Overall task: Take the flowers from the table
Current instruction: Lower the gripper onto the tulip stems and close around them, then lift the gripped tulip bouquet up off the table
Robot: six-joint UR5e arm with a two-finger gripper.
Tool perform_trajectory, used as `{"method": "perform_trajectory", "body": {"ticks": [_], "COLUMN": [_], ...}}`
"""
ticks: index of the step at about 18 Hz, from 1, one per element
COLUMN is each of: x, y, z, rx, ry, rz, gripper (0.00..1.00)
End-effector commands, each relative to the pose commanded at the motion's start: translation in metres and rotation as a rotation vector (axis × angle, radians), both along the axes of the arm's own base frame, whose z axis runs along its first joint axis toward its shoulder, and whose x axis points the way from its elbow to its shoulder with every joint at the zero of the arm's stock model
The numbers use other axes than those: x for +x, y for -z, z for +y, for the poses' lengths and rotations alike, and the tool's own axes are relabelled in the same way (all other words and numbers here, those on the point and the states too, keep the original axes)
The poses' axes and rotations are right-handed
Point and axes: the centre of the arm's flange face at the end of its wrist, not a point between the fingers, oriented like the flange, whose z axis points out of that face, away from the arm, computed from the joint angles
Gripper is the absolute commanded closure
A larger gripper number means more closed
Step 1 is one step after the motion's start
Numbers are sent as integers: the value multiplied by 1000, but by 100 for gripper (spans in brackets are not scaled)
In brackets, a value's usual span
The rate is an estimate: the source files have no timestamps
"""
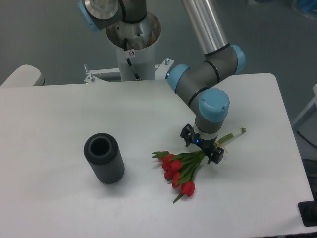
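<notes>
Tool [202,146] points down — fingers straddling flowers [180,171].

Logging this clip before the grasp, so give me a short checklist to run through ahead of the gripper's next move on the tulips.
1. Bunch of red tulips with green stems lying flat on the white matt table: ok.
2. Black two-finger gripper positioned over the stems, not the blooms: ok.
3. Gripper open, straddling the stems: ok, it looks so.
4. Fingers low enough to close on the stems: cannot tell.
5. Dark grey ribbed cylinder vase standing apart from the approach: ok.
</notes>
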Motion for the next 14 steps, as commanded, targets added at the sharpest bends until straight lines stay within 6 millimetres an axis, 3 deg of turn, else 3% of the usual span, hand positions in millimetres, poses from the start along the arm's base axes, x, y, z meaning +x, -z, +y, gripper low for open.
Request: {"method": "perform_trajectory", "body": {"ticks": [2, 3, 5, 9, 14], "x": [-1, -1, -2, -4, -12], "y": [0, 0, -2, -4, -15], "z": [0, 1, 1, 2, 5], "rx": [0, 1, 2, 7, 19], "ry": [0, 5, 8, 11, 11], "rz": [0, 2, 4, 9, 28], "gripper": [34, 45, 58, 72, 81]}}
